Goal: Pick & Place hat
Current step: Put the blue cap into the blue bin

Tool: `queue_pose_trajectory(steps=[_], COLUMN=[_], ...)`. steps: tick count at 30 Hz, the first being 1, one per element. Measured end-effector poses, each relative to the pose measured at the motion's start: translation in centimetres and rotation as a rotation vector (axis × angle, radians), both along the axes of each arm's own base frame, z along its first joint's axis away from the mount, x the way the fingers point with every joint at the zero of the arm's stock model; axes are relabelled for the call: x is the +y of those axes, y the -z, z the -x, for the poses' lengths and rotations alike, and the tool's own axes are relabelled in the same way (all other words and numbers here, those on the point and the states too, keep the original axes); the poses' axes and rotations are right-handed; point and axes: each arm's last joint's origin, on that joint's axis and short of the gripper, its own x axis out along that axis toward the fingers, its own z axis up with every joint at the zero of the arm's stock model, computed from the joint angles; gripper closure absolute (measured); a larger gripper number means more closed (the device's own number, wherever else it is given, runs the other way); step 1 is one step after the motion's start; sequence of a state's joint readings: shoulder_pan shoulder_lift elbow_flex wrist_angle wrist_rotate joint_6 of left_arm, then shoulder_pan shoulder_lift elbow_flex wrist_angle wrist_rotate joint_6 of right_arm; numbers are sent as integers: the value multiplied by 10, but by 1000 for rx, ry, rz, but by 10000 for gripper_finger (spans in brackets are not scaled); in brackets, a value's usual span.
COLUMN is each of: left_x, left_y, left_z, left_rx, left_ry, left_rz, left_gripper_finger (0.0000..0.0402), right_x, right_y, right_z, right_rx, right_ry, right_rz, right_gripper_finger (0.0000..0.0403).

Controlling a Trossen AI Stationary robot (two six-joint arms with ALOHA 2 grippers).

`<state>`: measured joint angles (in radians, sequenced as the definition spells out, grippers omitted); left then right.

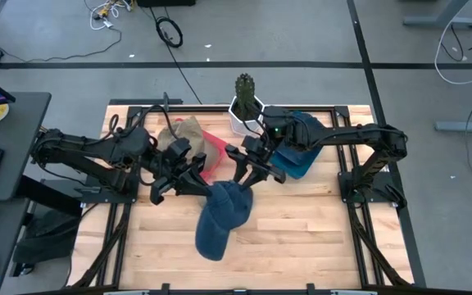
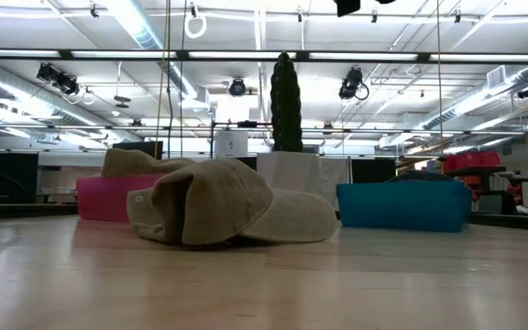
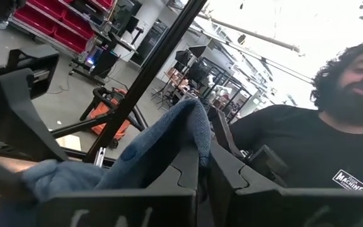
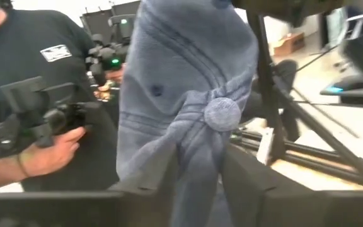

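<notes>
A blue cap (image 1: 222, 211) hangs in the air between my two grippers over the middle of the table. My left gripper (image 1: 201, 182) is shut on it from the left, my right gripper (image 1: 242, 175) is closing on it from the right. The cap does not show in the low view. It shows in the left wrist view (image 3: 169, 135) and the right wrist view (image 4: 181, 75), where its top button (image 4: 222, 114) shows. A tan cap (image 2: 227, 215) lies on the table in front of a pink bin (image 2: 104, 197). My left gripper pinches a raised fold of the cap's blue cloth (image 3: 196, 129) between its two fingers, which slant in from the table's left. The cloth falls slack to one side of the fingers. The cap is clear of the table. My right gripper is closing on the cap's crown just below the top button (image 4: 194, 151) with its two fingers (image 4: 247, 180), coming from the table's right. The cloth is gathered in several creases there. The cap is clear of the table.
A pink bin (image 1: 213, 150) holding tan cloth and a blue bin (image 1: 299, 156) stand at the table's far side, with a white pot of cactus (image 1: 245, 105) between them. A person in a black shirt (image 4: 49, 75) holds controllers beyond the table.
</notes>
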<state>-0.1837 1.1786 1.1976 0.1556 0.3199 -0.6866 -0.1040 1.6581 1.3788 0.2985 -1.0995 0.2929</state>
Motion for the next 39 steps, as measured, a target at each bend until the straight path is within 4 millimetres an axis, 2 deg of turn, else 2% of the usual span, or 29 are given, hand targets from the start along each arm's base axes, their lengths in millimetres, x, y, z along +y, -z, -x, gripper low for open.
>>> queue_pose_trajectory(steps=[5,7,14,21,30,39], left_x=[0,0,0,1,8,12], left_y=[2,3,5,6,7,8], left_z=[0,-1,-1,-2,-4,-4], left_rx=[24,33,50,46,52,50], left_ry=[0,-1,-1,-44,-139,-163], left_rz=[-6,-8,-11,-31,-62,-76], left_gripper_finger=[389,390,388,380,310,222], right_x=[1,2,3,4,7,4], right_y=[0,0,-6,-28,-53,-70], right_z=[2,3,8,26,49,74], right_rx=[34,49,79,20,-6,7], right_ry=[-89,-125,-157,-161,-163,-132], right_rz=[-20,-28,-48,-38,-50,-53], right_gripper_finger=[376,393,398,401,402,403])
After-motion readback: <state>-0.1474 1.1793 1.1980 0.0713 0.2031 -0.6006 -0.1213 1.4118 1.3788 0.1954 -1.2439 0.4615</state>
